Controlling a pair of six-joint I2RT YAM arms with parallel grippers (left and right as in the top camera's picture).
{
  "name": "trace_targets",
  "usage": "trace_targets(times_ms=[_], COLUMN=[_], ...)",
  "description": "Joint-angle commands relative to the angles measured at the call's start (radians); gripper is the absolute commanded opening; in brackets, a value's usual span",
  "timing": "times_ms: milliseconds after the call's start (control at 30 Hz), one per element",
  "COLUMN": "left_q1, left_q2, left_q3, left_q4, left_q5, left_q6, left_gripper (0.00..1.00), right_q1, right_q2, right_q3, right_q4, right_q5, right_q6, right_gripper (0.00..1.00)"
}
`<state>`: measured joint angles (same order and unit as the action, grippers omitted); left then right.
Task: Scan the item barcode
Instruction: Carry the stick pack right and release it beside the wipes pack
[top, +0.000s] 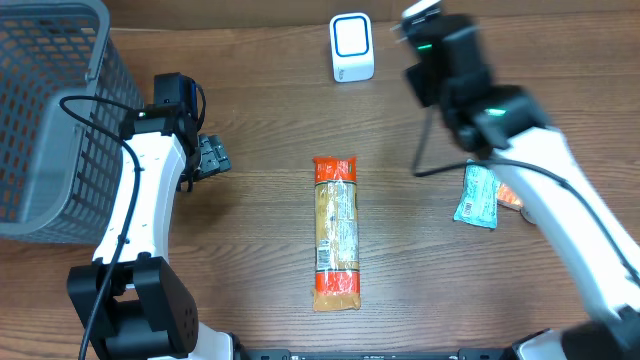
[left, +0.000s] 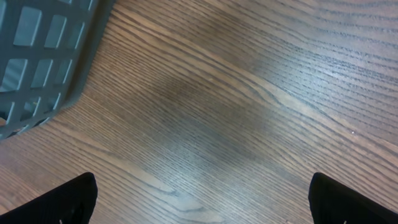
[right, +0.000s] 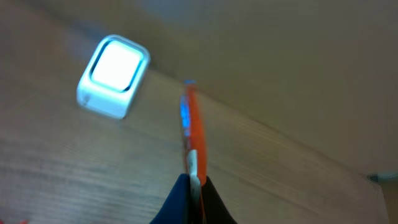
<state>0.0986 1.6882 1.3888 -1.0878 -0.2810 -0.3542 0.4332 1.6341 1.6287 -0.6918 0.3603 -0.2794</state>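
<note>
- Right gripper: clamped on flat orange packet, edge-on, blurred, right of boxy glowing scanner.
- Left gripper: wide open; 2 black tips cropped.

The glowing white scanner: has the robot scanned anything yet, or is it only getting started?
Picked up already: the right gripper is shut on a thin orange packet. In hand: it holds that packet near the scanner; whether it has read is not visible. Still to do: the long package and teal packet lie on the table, and the left gripper is open.
</note>
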Motion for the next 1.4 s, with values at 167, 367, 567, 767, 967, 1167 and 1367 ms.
trace_targets(times_ms=[167,367,567,767,967,1167,1367], left_q1=[-0.002,-0.002,-0.002,-0.002,-0.002,-0.002,-0.002], left_q2=[-0.021,-0.021,-0.021,-0.021,-0.021,-0.021,-0.021], left_q3=[0.018,0.018,0.018,0.018,0.018,0.018,0.018], left_q4=[0.0,0.0,0.0,0.0,0.0,0.0,0.0], left_q5=[-0.006,-0.006,-0.006,-0.006,-0.006,-0.006,-0.006], left_q6=[0.026,0.026,0.026,0.026,0.026,0.026,0.025], left_gripper=[1.0,1.0,1.0,1.0,1.0,1.0,1.0], right_q1=[-0.19,-0.254,-0.267,-0.267,-0.267,-0.267,-0.267], right_q2=[-0.004,0.027,0.033,0.033,0.033,0.033,0.033], right_q3=[-0.023,-0.142,-0.203,-0.203,-0.203,-0.217,-0.262], right_q4=[-0.507,-0.579,-0.527,-0.415,-0.379,-0.375,-0.362], right_q5=[-0.358,-0.421,-0.385,-0.367,-0.239,-0.237,-0.237], right_q6=[0.074,0.069,0.132,0.271,0.488,0.493,0.492], right_gripper=[0.04,0.06,0.04,0.04,0.04,0.04,0.05])
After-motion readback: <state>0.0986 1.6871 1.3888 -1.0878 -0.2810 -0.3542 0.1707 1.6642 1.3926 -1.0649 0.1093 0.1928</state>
